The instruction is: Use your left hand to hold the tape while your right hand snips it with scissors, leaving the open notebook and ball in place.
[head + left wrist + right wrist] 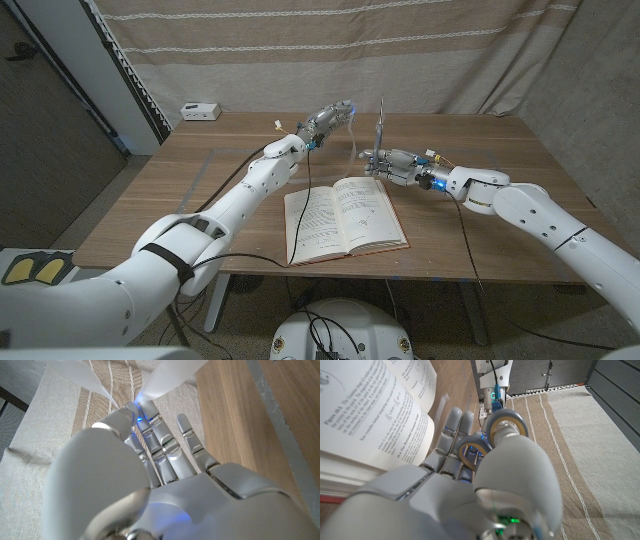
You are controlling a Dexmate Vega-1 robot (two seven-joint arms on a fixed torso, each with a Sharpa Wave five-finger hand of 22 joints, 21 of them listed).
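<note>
Left hand (330,122) pinches the tape (165,377) strip at 12 o'clock of the open notebook (345,217). Right hand (398,167) grips the scissors (381,130), blades upright, at the notebook's 1 o'clock.

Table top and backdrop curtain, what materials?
Table: wood or wood-look laminate, matte, with brown grain lines running lengthwise; which of the two the look leaves open. Curtain: woven cloth, beige with pale stripes, hanging in soft folds, matte.

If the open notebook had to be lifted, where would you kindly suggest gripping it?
Probably the near edge at the spine, from the robot's side: the notebook lies open and flat, and the right hand with the scissors crowds its far edge.
</note>
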